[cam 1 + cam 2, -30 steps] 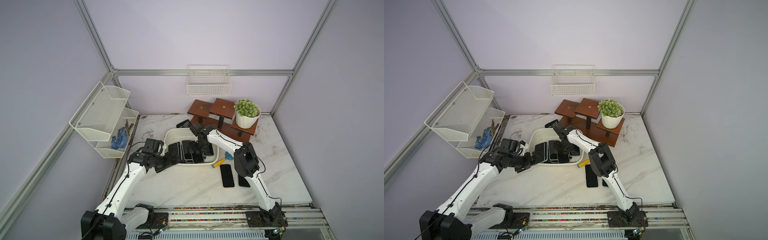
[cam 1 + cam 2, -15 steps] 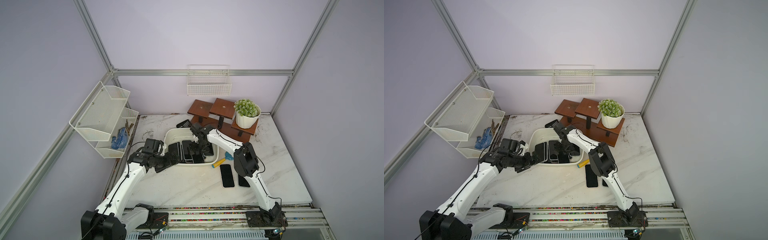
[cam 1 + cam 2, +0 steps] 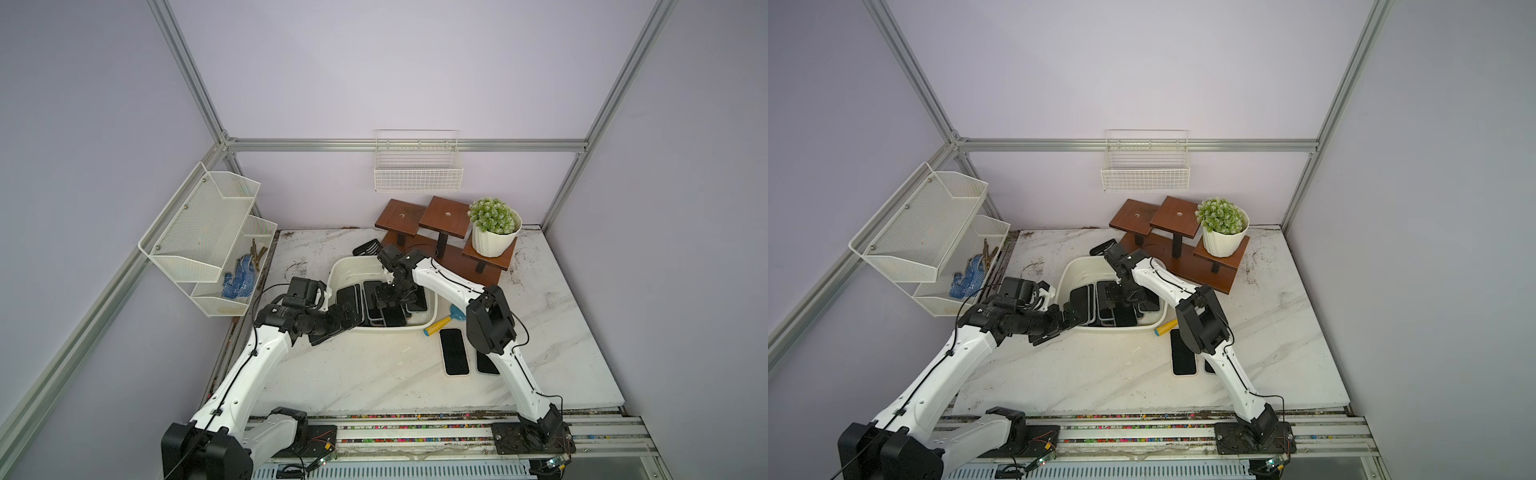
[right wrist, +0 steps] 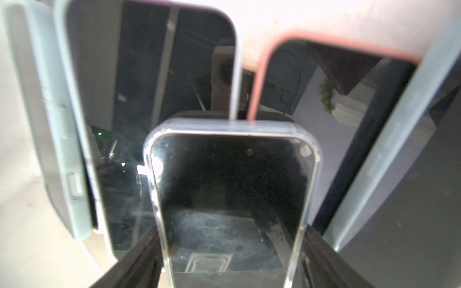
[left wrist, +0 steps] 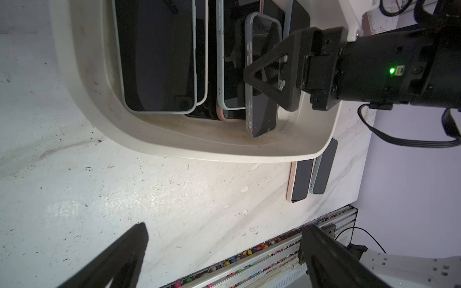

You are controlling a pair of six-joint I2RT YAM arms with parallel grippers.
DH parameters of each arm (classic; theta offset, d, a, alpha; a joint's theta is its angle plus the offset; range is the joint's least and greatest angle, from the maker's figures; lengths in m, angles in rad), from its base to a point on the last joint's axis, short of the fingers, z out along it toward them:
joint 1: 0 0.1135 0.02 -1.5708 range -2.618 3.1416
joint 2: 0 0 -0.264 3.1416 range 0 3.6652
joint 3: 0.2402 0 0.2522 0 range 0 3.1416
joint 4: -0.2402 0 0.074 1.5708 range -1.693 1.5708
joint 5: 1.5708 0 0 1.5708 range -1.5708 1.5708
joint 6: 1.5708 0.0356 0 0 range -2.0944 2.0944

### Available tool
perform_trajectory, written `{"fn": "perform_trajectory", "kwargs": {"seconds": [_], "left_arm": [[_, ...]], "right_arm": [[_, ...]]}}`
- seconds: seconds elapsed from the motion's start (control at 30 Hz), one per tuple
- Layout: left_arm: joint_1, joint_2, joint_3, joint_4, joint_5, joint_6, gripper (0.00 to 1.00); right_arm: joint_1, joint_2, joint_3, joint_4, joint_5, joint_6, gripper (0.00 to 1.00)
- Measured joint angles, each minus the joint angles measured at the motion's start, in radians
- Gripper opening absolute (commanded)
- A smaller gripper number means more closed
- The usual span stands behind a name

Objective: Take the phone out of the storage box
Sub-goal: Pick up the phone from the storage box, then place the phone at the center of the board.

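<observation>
The storage box [image 3: 386, 330] [image 3: 1113, 328] [image 5: 199, 144] is a shallow white tub in mid-table with several dark phones lying in it. My right gripper [image 3: 390, 297] [image 3: 1121, 297] [image 4: 230, 234] reaches down into the box. It is shut on a clear-cased phone [image 4: 232, 189] [image 5: 262, 119] [image 3: 392, 316], with a finger against each long edge. The phone still lies low in the box over the others. My left gripper [image 3: 332, 328] [image 5: 224, 225] hovers open and empty over the table at the box's front left corner.
Two phones [image 3: 454, 351] [image 3: 486, 363] lie on the table right of the box, next to a yellow and blue tool [image 3: 440, 324]. A wooden stand [image 3: 440, 220] with a potted plant [image 3: 496, 232] stands behind. A wire basket [image 3: 417, 170] and a mesh rack [image 3: 208, 237] hang on the walls.
My right gripper's jaws have narrowed a little round the phone. Both arms stay where they were.
</observation>
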Motion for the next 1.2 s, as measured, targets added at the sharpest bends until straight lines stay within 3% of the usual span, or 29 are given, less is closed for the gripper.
{"fn": "perform_trajectory", "kwargs": {"seconds": [0.8,0.97,1.2], "left_arm": [[0.002,-0.006,0.012,0.000,0.000,0.000,1.00],[0.003,-0.006,0.012,0.008,0.017,0.001,1.00],[0.002,-0.006,0.012,0.065,0.065,-0.009,1.00]], "right_arm": [[-0.005,-0.257,-0.032,0.078,-0.011,0.039,0.53],[-0.005,-0.435,-0.221,0.073,-0.004,0.040,0.53],[0.007,-0.757,-0.684,0.066,0.033,0.087,0.53]]}}
